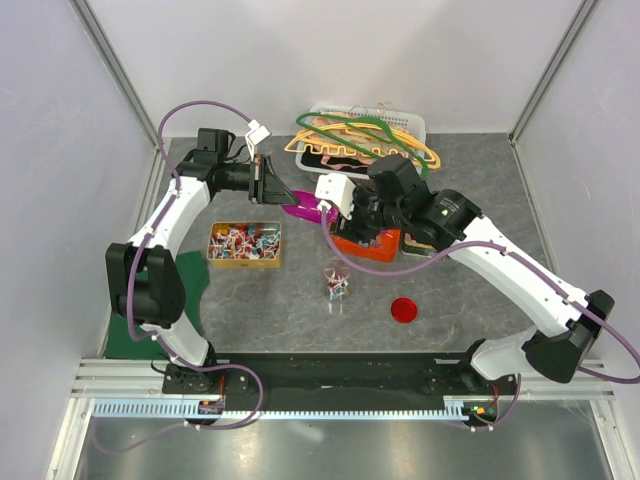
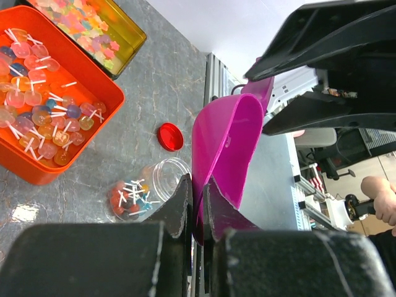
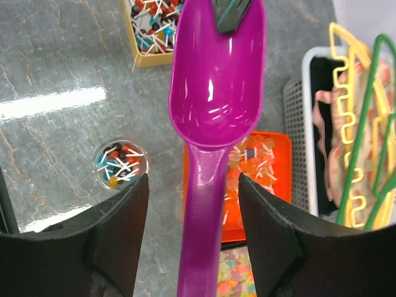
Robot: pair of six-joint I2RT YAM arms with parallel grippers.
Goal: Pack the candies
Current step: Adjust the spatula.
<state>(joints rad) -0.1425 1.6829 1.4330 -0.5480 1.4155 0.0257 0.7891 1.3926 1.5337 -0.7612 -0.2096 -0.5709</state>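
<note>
Red, blue and white candies fill a yellow tin, which also shows in the right wrist view. More candies lie in the small glass jar. My left gripper is shut on the bowl rim of a magenta scoop. My right gripper is open, with one finger on each side of the scoop handle and a gap on both sides. The scoop bowl is empty.
An orange tray of pale sweets sits under the right arm. The jar's red lid lies on the table. A white basket with coat hangers stands at the back.
</note>
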